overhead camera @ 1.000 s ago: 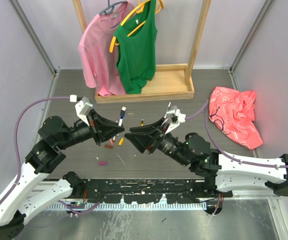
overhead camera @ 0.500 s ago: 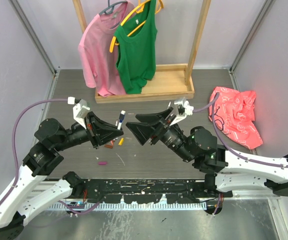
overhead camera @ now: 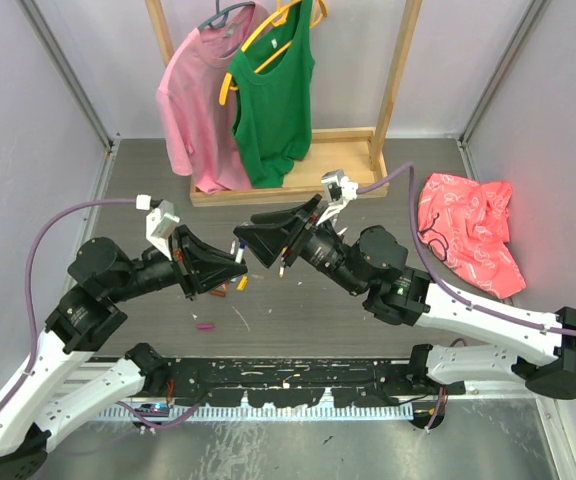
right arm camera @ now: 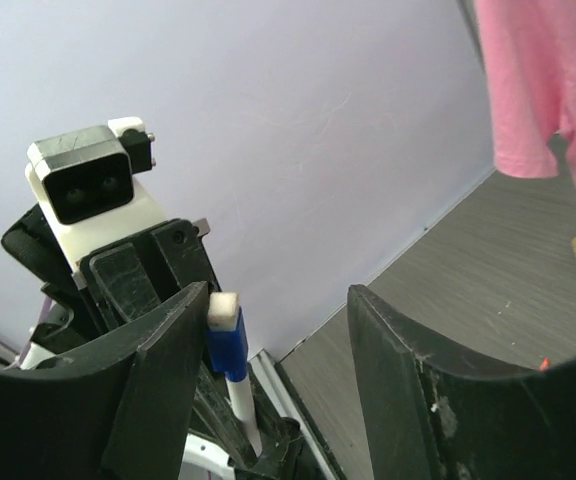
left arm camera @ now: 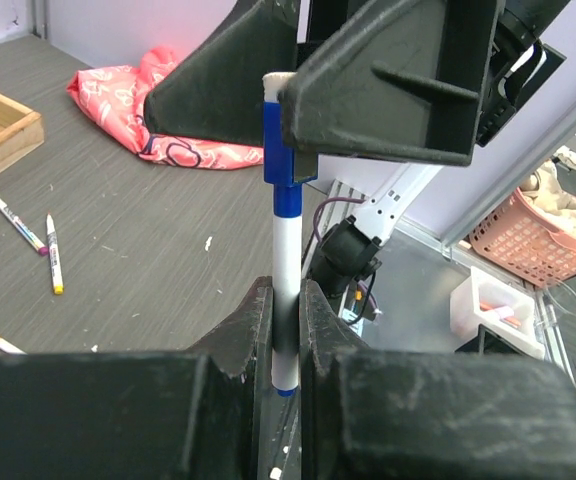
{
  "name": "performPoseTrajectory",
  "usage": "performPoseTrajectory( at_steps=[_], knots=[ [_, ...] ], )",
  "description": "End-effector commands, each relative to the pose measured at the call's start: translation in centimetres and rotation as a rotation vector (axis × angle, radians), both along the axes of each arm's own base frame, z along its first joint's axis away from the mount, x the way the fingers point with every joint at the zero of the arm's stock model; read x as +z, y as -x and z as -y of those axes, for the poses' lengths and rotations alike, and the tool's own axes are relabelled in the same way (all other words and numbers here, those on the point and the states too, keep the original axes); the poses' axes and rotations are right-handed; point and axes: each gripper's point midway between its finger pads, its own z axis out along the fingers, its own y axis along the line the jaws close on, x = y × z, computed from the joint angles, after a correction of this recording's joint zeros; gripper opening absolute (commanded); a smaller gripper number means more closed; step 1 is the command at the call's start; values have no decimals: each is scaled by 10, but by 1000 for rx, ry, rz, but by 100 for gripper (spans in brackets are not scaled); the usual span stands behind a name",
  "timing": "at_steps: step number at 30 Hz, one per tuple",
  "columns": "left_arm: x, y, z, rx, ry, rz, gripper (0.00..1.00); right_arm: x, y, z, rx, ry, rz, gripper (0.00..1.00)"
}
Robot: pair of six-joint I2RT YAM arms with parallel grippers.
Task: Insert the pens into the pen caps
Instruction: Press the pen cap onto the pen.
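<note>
White-barrelled plastic pen (left arm camera: 285, 245) with blue cap (left arm camera: 286, 160) stands upright, grasped by left fingers (left arm camera: 251, 322); right fingers (right arm camera: 163, 360) are released, apart around the cap.

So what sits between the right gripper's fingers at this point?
The blue cap on the pen that the left gripper holds upright. Right wrist view: it sits beside one finger of the right gripper; the rest of the gap is bare.

Left arm (overhead camera: 78, 320): folded at the elbow, wrist level. Left gripper (left arm camera: 286, 292): clamped on the lower barrel of the upright pen (left arm camera: 285, 250).
Right arm (overhead camera: 468, 318): stretched towards the pen. Right gripper (right arm camera: 278, 300): jaws apart, straddling the pen's top.
</note>
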Motion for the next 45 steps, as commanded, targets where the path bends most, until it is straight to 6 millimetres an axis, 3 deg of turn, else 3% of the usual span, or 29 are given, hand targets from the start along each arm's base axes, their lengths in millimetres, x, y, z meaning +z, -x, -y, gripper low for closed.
performPoseTrajectory(
  at_steps=[1, 14, 19, 21, 26, 31, 37, 45],
  knots=[
    [17, 5, 0, -23, 45, 56, 0, 32, 14, 1, 75, -78, 34, 62],
    [12, 2, 2, -23, 27, 44, 0, 25, 13, -1, 83, -53, 35, 35],
    [14, -1, 1, -1, 29, 44, 0, 18, 12, -3, 78, -22, 46, 12],
    [21, -10, -2, 55, 39, 38, 0, 13, 11, -4, 75, -5, 44, 1],
    [56, -24, -8, 143, 86, 84, 0, -3, 17, -12, 120, 28, 31, 0],
    [92, -26, -10, 161, 122, 152, 0, -36, 28, -23, 140, 92, -29, 0],
    [134, -25, -19, 199, 164, 229, 0, -79, 61, -38, 177, 208, -79, 0],
    [167, -22, -22, 200, 239, 274, 0, -145, 109, -57, 199, 339, -145, 0]
  ],
)
